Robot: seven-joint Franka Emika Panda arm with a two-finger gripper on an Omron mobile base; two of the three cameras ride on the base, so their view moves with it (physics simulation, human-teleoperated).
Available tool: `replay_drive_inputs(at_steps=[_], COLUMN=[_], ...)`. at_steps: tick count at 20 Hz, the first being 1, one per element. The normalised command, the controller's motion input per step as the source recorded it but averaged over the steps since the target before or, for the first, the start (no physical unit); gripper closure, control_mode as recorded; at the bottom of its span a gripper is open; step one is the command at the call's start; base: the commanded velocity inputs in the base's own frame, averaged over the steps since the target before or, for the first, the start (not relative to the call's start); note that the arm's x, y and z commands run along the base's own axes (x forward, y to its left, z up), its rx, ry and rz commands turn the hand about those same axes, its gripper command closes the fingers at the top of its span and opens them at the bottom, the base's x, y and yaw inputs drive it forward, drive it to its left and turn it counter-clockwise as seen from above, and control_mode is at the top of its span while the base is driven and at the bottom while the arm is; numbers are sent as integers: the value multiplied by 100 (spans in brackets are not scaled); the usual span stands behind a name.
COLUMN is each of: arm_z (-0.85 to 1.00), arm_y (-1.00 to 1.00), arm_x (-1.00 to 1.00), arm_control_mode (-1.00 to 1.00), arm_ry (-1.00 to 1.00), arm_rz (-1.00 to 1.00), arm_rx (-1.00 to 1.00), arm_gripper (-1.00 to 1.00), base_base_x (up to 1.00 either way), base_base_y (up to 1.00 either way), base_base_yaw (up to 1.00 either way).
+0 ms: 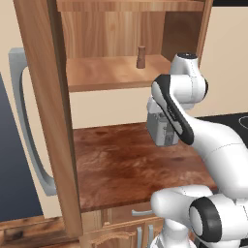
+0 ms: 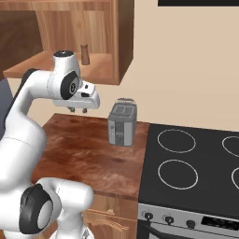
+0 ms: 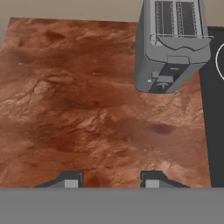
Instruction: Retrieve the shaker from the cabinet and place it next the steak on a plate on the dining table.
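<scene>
While my gripper (image 2: 78, 110) hangs empty, jaws parted, the upright shaker (image 2: 84, 54) stands above it around the middle of the cabinet (image 2: 122, 42) shelf's depth.

Cabinet (image 1: 111, 72) shelf open-fronted; door (image 1: 46, 111) projects left; toaster (image 2: 122, 122) blocks counter (image 3: 78, 109) right.

shaker (image 1: 141, 57) — slim, brown, upright | on cabinet (image 1: 111, 72) shelf; door open

Flat, even rendered light fills the kitchen, with no glare or hot spots. The toaster (image 3: 173, 43) drops a soft dark smudge on the counter (image 3: 78, 105) at right of centre in the hand view. Edges look slightly soft and coarse throughout, without visible distortion.
</scene>
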Motion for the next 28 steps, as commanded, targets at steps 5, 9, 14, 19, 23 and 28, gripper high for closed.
replay_drive_inputs(at_steps=[5, 9, 14, 19, 23, 28], arm_z=[0, 1, 14, 25, 32, 57], arm_y=[2, 0, 0, 0, -2, 0], arm_x=[0, -4, -18, -18, -9, -5], arm_control_mode=[-100, -100, -100, -100, -100, -100], arm_ry=[-9, -27, -28, -24, -17, -11], arm_rz=[0, 0, 0, 0, 2, 0], arm_rx=[0, 0, 0, 0, 0, 5], arm_gripper=[-100, -100, -100, -100, -100, -100], base_base_x=[0, 0, 0, 0, 0, 0], base_base_y=[0, 0, 0, 0, 0, 0], base_base_yaw=[0, 0, 0, 0, 0, 0])
